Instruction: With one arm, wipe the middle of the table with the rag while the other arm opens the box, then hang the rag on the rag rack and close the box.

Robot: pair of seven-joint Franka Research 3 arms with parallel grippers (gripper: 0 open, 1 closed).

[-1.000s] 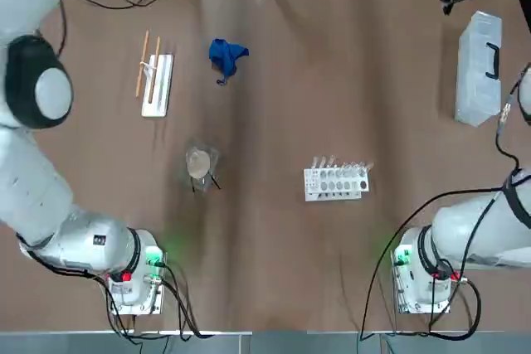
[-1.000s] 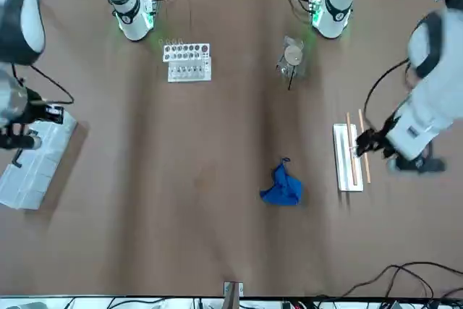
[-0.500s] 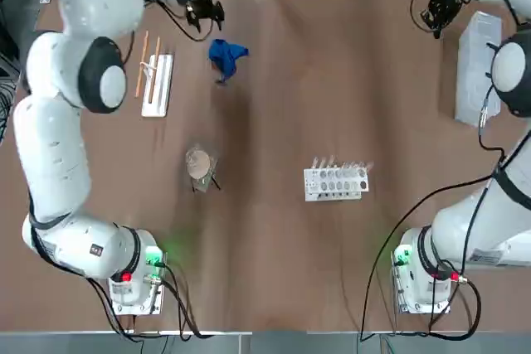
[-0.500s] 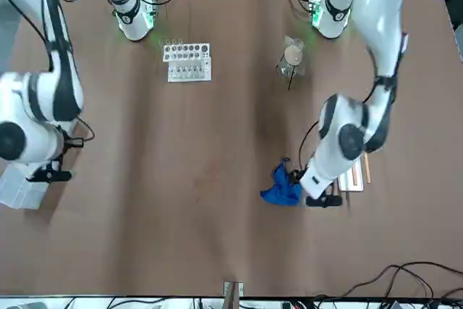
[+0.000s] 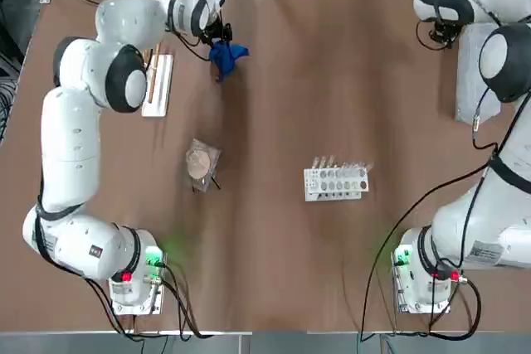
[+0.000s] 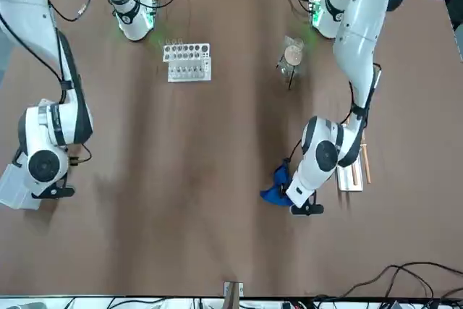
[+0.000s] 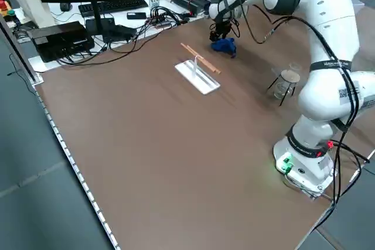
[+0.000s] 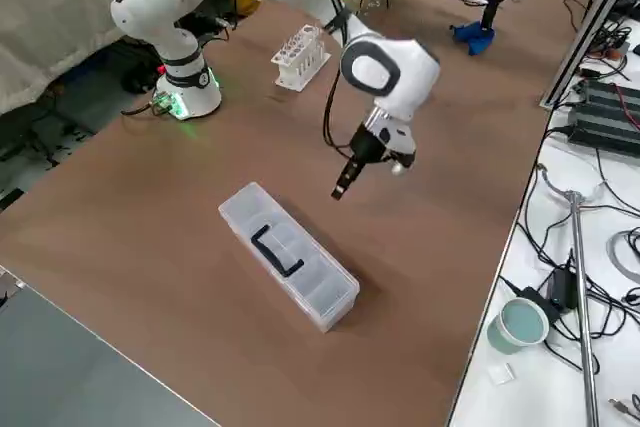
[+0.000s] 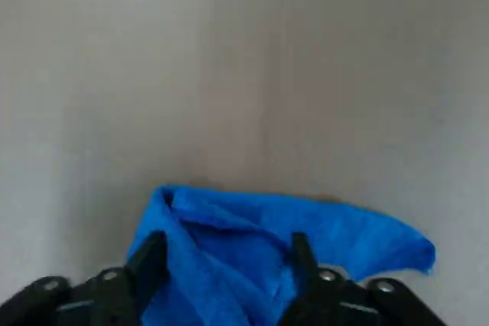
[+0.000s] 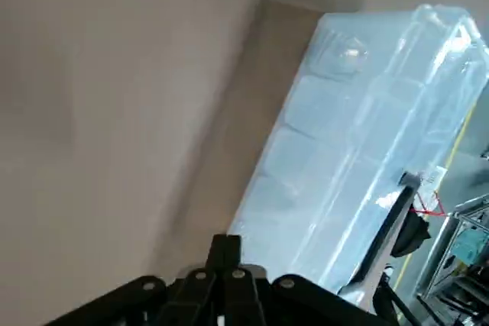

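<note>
Over the rag [image 9: 252, 253] we spread our left gripper [image 9: 221, 253] wide around it; beside the box [image 10: 367, 166], our right gripper [image 10: 226, 253] is pressed together.

The rag [image 9: 260, 253] is soft, creased blue cloth, the tabletop [image 5: 332, 105] a smooth matt brown surface, the box [image 8: 290, 257] cloudy, glossy plastic with a black handle, and the rag rack [image 7: 198, 74] a white base with pale wooden rods.

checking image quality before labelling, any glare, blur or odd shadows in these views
Left wrist view: the rag is sharp, the table behind it soft and washed pale. Right wrist view: the box looks bluish and hazy. Top view: green lamp glow on the table by both arm bases.
</note>
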